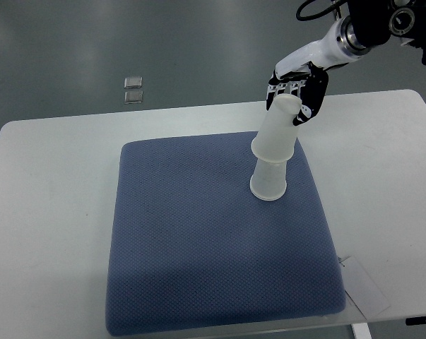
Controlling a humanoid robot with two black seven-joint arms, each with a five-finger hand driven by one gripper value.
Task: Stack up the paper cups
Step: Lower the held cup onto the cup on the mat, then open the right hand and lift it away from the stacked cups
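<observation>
A white table (50,212) is seen over a grey glossy floor (128,42), on which two small clear squares (133,90) lie. A blue textured mat (198,247) is spread across the table. On the mat an inverted cup (268,182) stands, and a second inverted cup (277,131) is set tilted over its top. The upper cup is grasped near its base by the right robot hand (297,88), reaching in from the upper right.
</observation>
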